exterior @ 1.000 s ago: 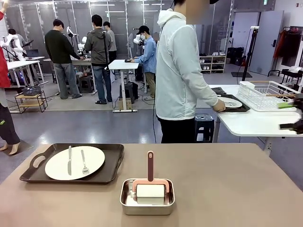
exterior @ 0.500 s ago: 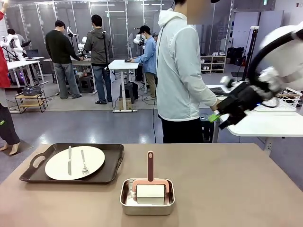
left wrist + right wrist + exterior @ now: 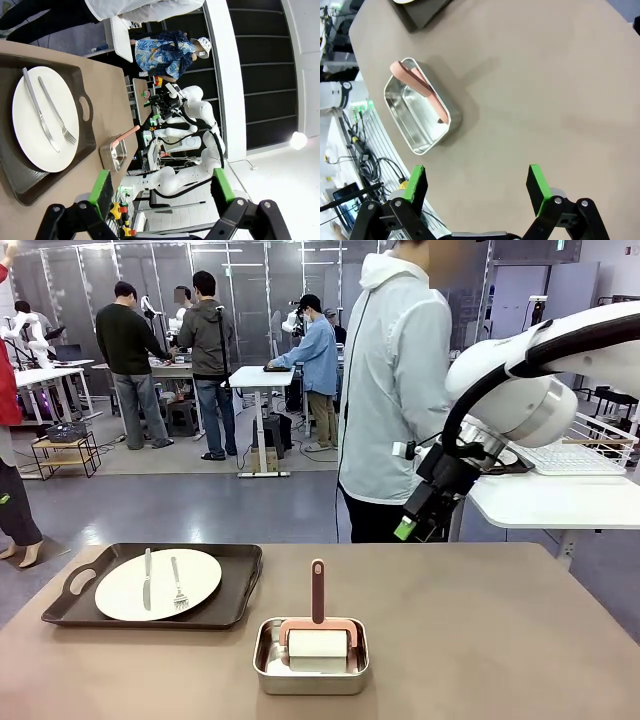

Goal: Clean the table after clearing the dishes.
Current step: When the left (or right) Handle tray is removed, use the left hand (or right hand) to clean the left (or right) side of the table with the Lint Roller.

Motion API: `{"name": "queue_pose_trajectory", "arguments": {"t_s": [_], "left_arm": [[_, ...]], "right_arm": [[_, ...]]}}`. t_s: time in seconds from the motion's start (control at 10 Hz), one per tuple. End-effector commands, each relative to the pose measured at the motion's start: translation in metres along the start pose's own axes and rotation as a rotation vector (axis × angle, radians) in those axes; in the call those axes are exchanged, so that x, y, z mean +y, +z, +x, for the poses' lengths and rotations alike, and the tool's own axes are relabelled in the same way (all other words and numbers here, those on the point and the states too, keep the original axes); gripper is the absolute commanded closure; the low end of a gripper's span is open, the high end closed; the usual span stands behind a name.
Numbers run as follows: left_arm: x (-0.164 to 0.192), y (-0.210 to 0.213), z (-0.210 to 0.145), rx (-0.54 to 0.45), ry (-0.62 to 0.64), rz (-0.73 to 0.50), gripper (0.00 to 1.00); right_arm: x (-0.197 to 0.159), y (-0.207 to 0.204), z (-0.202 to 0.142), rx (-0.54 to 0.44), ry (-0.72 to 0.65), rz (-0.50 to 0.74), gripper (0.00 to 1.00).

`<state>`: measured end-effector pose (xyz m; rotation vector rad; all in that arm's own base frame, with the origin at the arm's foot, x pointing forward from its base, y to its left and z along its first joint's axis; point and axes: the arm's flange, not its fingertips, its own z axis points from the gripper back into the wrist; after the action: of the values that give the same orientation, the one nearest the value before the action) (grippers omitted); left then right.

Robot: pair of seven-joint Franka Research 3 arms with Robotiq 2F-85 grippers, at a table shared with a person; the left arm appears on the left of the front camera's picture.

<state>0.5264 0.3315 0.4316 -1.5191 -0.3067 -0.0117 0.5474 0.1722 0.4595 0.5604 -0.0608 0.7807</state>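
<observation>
My left fingers (image 3: 101,187) and right fingers (image 3: 405,529) are spread wide, empty. On the tan-brown desk (image 3: 480,630), a round white plate (image 3: 158,583) with metal knife (image 3: 146,578) and fork (image 3: 177,585) lies on a dark brown handled tray (image 3: 235,585), near a square steel pan (image 3: 311,668).

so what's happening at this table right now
One tray with a plate, knife and fork sits on the left of the table. The right gripper hangs open and empty above the far side; the left gripper is open too. The roller stands in the steel pan. The person is turned toward a white side table.
</observation>
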Motion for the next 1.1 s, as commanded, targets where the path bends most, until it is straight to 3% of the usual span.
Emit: {"name": "queue_pose_trajectory", "arguments": {"t_s": [0.0, 0.1, 0.6, 0.7, 0.9, 1.0], "left_arm": [[-0.001, 0.002, -0.002, 0.001, 0.001, 0.002, 0.0], [-0.001, 0.002, -0.002, 0.001, 0.001, 0.002, 0.0], [-0.001, 0.002, -0.002, 0.001, 0.001, 0.002, 0.0], [-0.001, 0.002, -0.002, 0.001, 0.001, 0.002, 0.0], [-0.001, 0.002, -0.002, 0.001, 0.001, 0.002, 0.0], [-0.001, 0.002, -0.002, 0.001, 0.001, 0.002, 0.0]], "right_arm": [[0.012, 0.009, -0.004, -0.054, -0.018, 0.004, 0.0], [0.0, 0.0, 0.0, 0.0, 0.0, 0.0, 0.0], [-0.001, 0.0, 0.0, -0.005, -0.004, 0.004, 0.0], [0.008, -0.01, 0.013, 0.097, 0.102, -0.081, 0.0], [0.034, -0.036, 0.043, 0.102, 0.312, -0.053, 0.0], [0.043, -0.045, 0.05, 0.132, 0.336, -0.047, 0.0]]}}
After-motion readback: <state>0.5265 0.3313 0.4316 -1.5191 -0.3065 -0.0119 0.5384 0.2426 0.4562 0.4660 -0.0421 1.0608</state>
